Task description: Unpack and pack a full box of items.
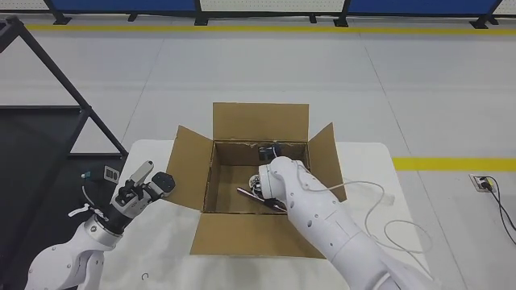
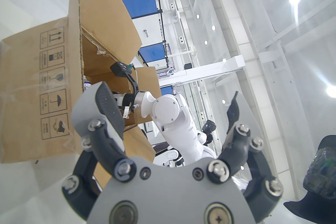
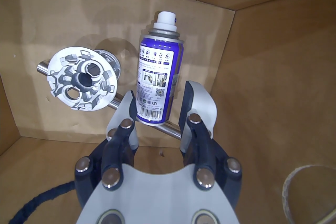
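Observation:
An open cardboard box stands on the white table. Inside it, a blue spray can with a white cap stands against a steel rod. The rod carries a grey toothed metal hub. My right gripper is down in the box, open, with a finger on each side of the can's lower end. One finger touches the can and a small gap shows at the other. My left gripper is open and holds nothing, raised left of the box.
A black cable shows beside my right gripper. All four flaps are folded outward. A black rack stands left of the table. White cables trail on the table right of the box.

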